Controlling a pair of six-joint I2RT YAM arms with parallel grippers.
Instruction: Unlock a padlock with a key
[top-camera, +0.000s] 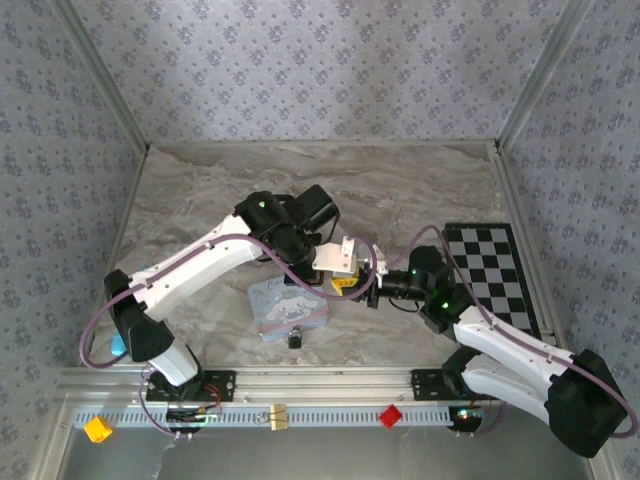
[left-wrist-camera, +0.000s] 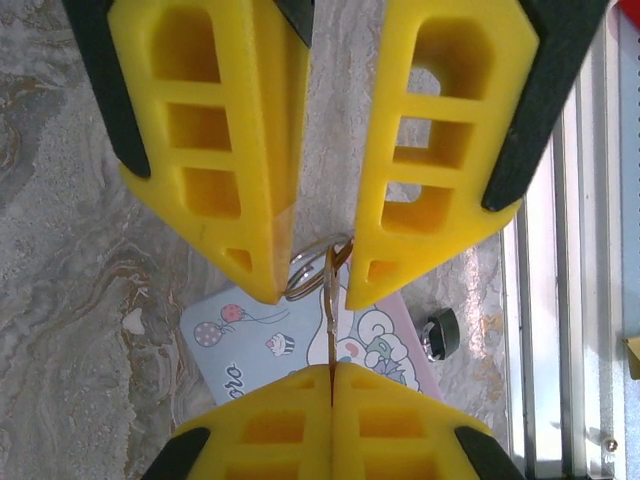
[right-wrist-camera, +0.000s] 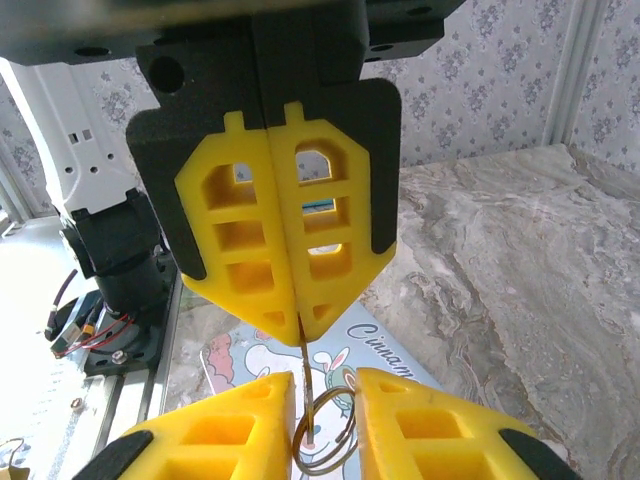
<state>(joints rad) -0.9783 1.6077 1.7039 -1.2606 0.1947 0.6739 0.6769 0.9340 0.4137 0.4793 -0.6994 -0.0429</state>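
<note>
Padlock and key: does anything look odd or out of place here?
Nothing broken or spilled. Slightly odd: the key hangs in mid-air, pinched by the left fingers, while the padlock lies alone beside the light-blue tin.

A: Where does the padlock lie?

B: Low in the middle of the top view, on the marbled table, just beside the near edge of the light-blue tin. It is tiny, dark and blocky, with a pale metal glint. Its shackle is too small to make out.

A: And the key?

B: It is off the table, apart from the padlock. Its thin brassy blade stands upright in the left wrist view, pinched between the closed fingers of the left gripper. Its split ring sits in the gap between the parted fingers of the right gripper.
</note>
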